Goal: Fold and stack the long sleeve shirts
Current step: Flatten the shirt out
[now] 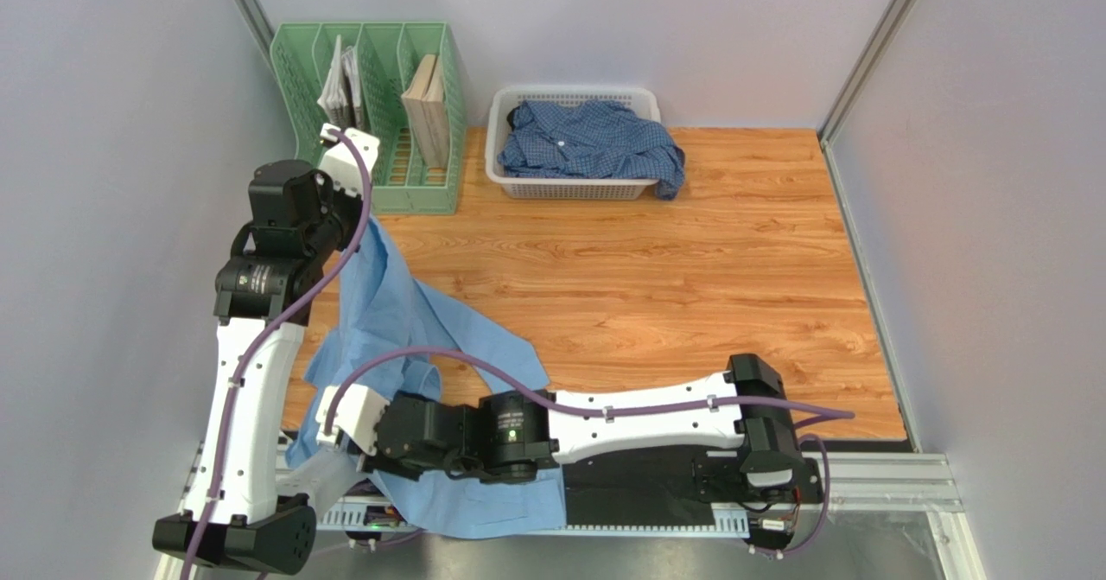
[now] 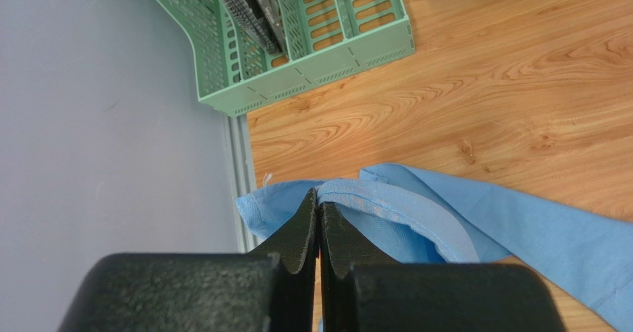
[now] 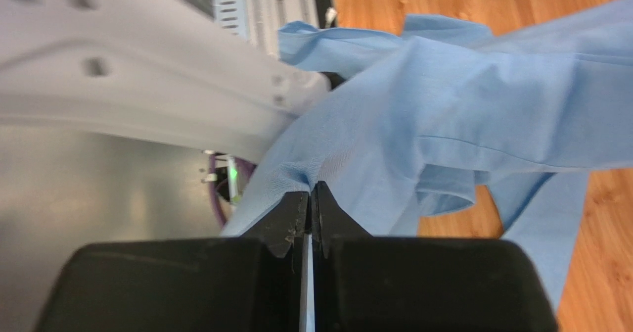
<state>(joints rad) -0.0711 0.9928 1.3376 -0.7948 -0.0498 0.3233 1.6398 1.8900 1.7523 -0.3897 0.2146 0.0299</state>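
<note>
Sky-blue cloth shirt (image 1: pixel 442 327) is being pinched by left gripper (image 2: pixel 318 198) and right gripper (image 3: pixel 310 195)
Nothing folded yet; dark-blue checked shirt (image 1: pixel 591 139) is lying in white slotted plastic basket (image 1: pixel 571 191)

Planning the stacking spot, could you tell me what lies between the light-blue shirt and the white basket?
Only bare wooden tabletop, as the top external view shows.

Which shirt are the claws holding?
The plain light-blue shirt, pinched by the left claw and right claw; the darker checked shirt lies in the white basket.
</note>
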